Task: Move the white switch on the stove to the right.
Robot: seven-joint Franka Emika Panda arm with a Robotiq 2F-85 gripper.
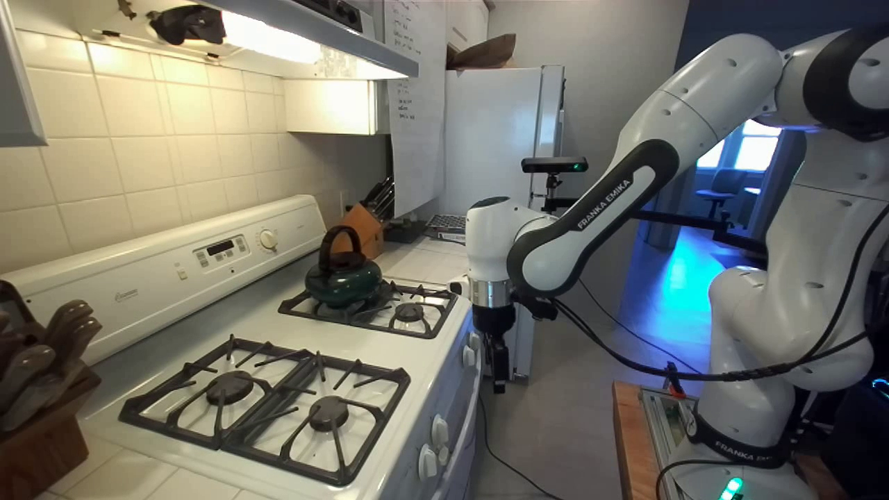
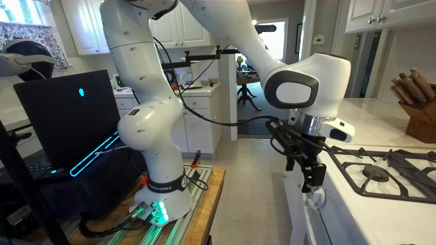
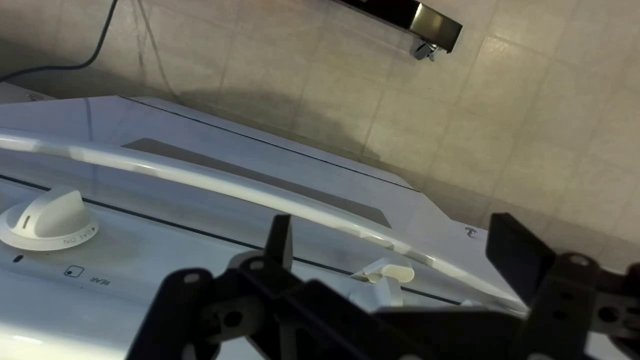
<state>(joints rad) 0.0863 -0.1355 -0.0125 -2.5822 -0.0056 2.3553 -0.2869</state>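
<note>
The stove (image 1: 375, 462) is white, with black grates; it also shows in an exterior view (image 2: 344, 211). The white switch is a short rounded lever (image 3: 397, 272) sticking out above the oven door handle, beside a white knob (image 3: 382, 294) partly hidden by my gripper. A small white lever shows below that knob in an exterior view (image 2: 311, 204). My gripper (image 3: 392, 235) is open and empty, its fingers wide apart. In the wrist view the lever appears between the fingers, farther from the camera. In both exterior views the gripper (image 1: 498, 371) (image 2: 312, 180) hangs pointing down along the stove's front edge.
Another white knob (image 3: 47, 222) stands on the front panel. The curved white door handle (image 3: 240, 185) runs along the stove's front. A green kettle (image 1: 344, 278) sits on a grate. The white fridge (image 1: 493, 125) stands beyond. A knife block (image 2: 422, 119) stands on the counter.
</note>
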